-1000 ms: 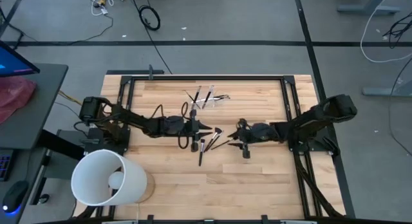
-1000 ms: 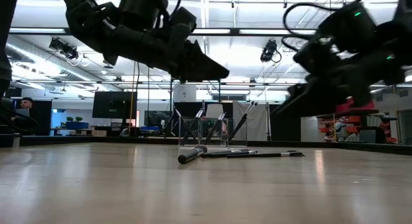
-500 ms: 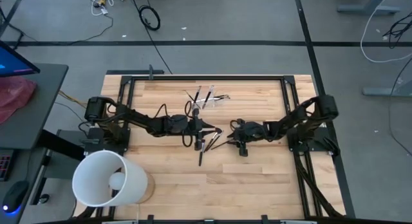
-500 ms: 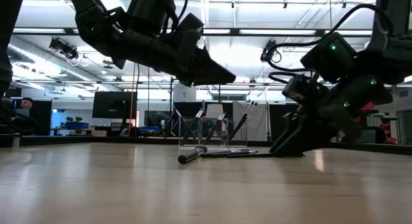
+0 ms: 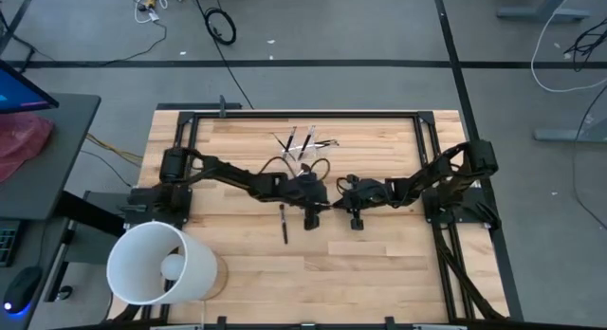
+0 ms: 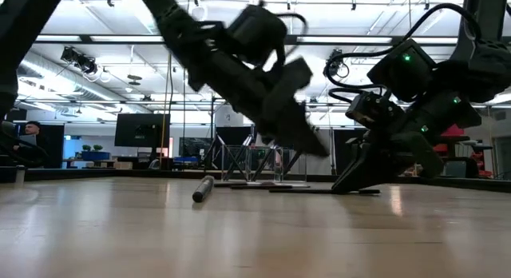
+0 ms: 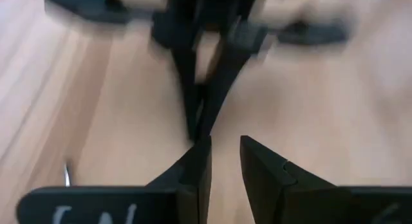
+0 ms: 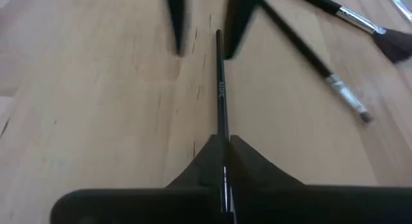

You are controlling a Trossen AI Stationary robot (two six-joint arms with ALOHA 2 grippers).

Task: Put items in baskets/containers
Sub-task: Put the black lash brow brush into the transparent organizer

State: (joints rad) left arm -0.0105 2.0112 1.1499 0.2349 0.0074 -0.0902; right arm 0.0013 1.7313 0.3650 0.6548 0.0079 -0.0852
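Two dark robot arms meet at the middle of a wooden tabletop [image 5: 379, 264], where thin makeup brushes lie scattered. The right tool [image 8: 224, 153] is pinched tight on one slender black brush [image 8: 221, 89], whose handle carries small pale lettering and runs straight out from between the two fingers, low over the wood. Facing it from just beside, the left tool [image 7: 224, 161] hangs with a narrow gap between its fingers and nothing visibly held; its tip sits near the far end of the gripped brush.

Two more brushes [image 8: 335, 50] lie on the wood close to the right tool, each dark-handled with a silvery ferrule; one ends in a fuller dark tuft, the other in a small tip. From above, a single loose brush [image 5: 284, 222] rests alone near the middle of the table, just beside the left tool. At the far side of the tabletop, a small clear holder [image 5: 303, 142] stands with several brushes leaning out of it; their exact count cannot be told. One large white bucket [image 5: 156, 264] sits at the near left corner. In the room beyond, seen from tabletop height, one person [image 6: 30, 130] is partly visible at the far left.
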